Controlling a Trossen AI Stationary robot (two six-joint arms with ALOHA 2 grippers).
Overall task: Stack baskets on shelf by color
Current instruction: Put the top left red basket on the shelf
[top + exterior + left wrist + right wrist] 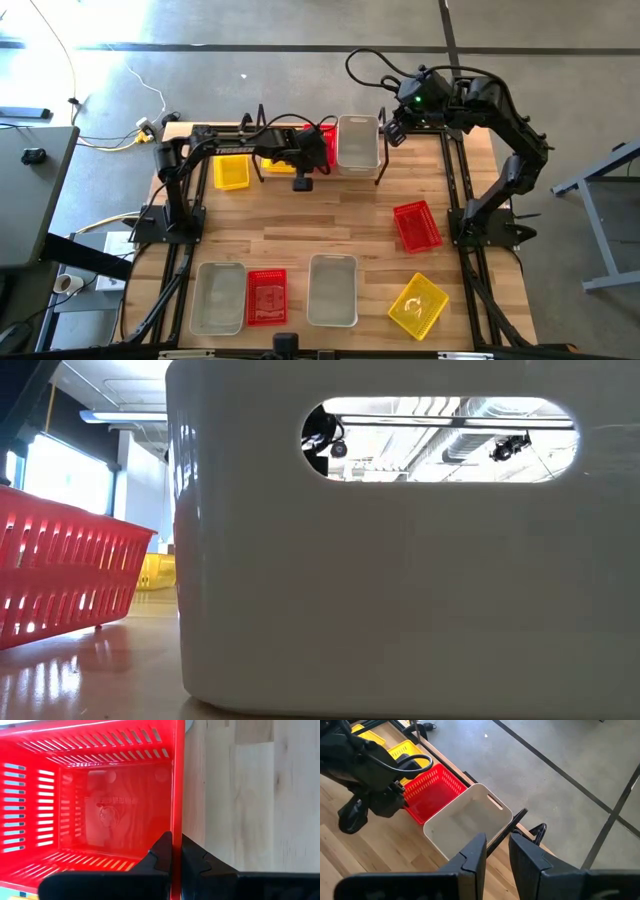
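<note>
L claw (176,851) is clenched on the side wall of a red basket (95,805) at the far edge of the surface (330,225), w/ the thin rim pinched between both fingers. That basket sits on the shelf (522,817) just beside a grey-white basket (467,822), which takes the shelf's right end; a yellow basket (231,171) sits on the surface past the left end, w/ a second yellow one (402,750) next to it, partly hidden by the L arm.

R claw (496,851) hangs to the right of the grey-white basket, fingers parted a bit, grasping nothing.

Rest of the baskets lie on the surface: a red one (417,225) near the R arm base, a yellow one (418,305) at front right, and along the front edge two grey-white (332,290) (217,297) w/ another red (266,296) between them.
</note>
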